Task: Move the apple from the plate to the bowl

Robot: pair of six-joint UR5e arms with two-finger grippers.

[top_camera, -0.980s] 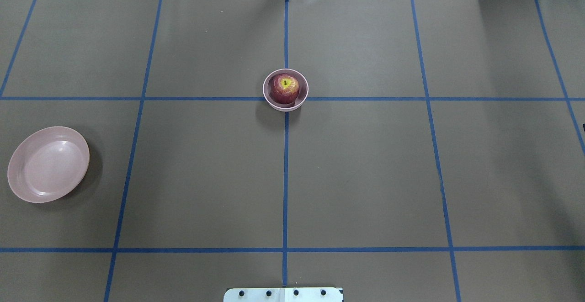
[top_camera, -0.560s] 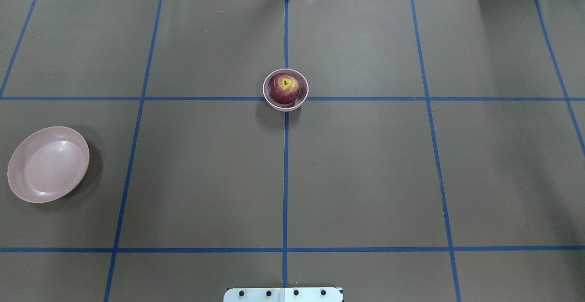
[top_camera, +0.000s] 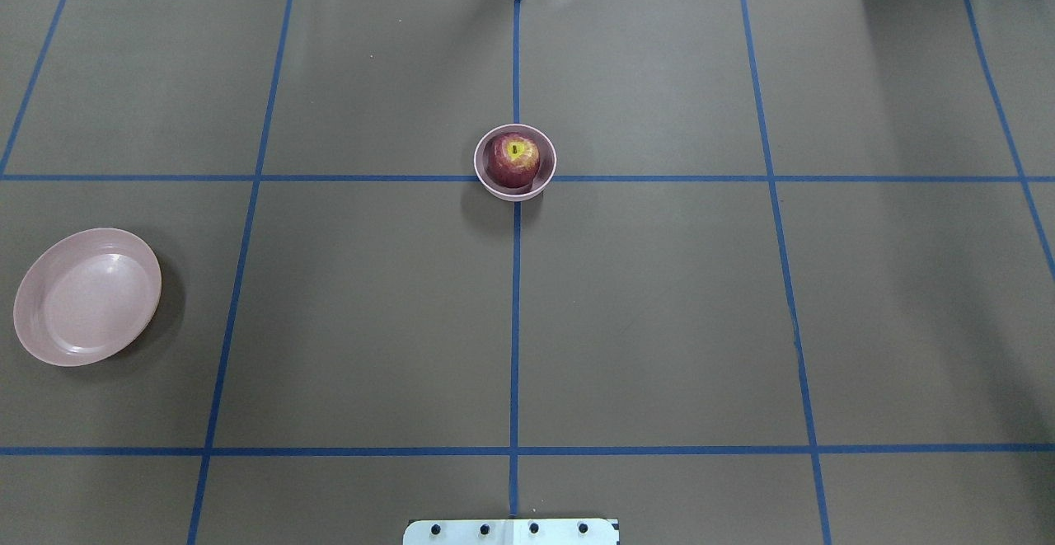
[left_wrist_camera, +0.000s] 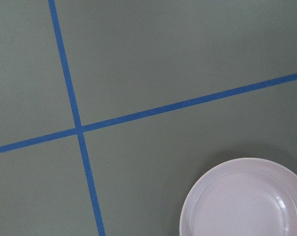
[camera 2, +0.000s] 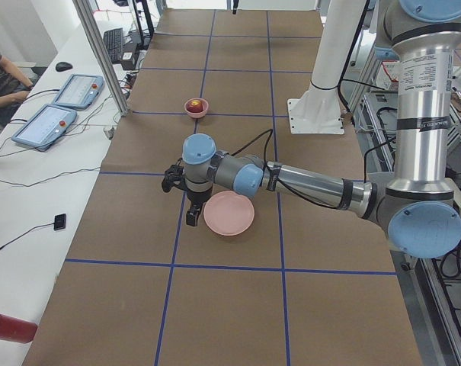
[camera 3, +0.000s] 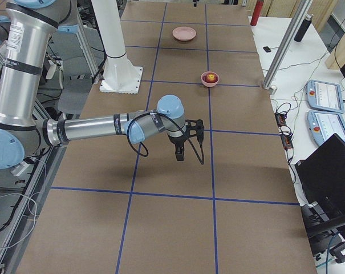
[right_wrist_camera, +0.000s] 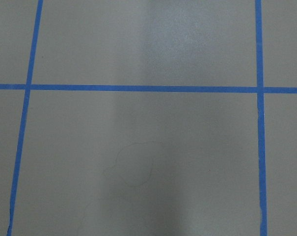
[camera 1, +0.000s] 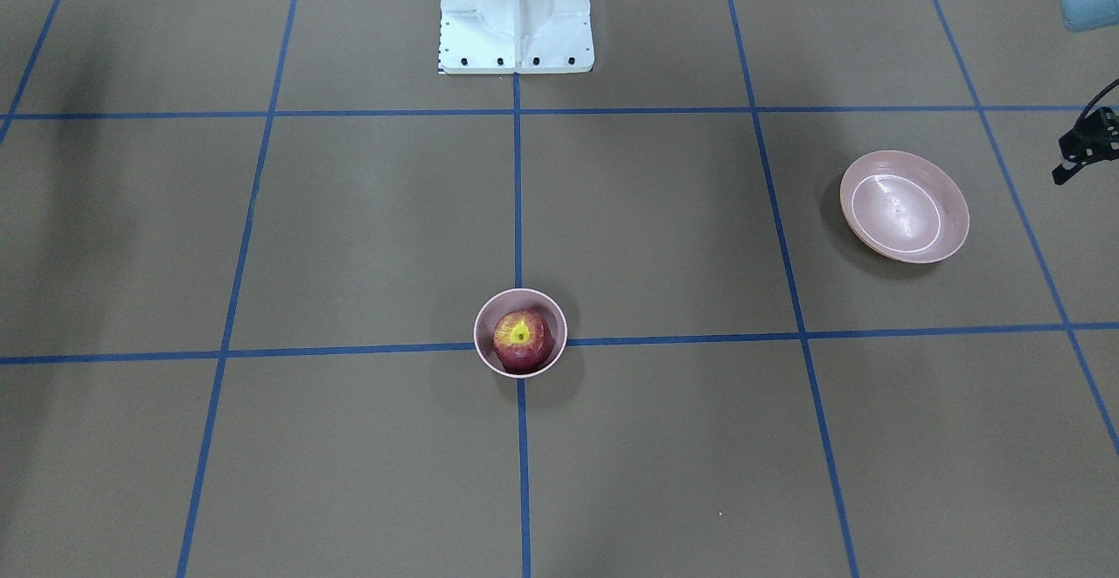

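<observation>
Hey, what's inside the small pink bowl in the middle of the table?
The apple sits inside the bowl, stem dimple facing up. It fills most of the bowl, so the floor beneath it is hidden.

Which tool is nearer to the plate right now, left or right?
Left. The left tool hangs just beside the plate's rim. The right tool hangs far off, on the other side of the bowl holding the apple.
</observation>
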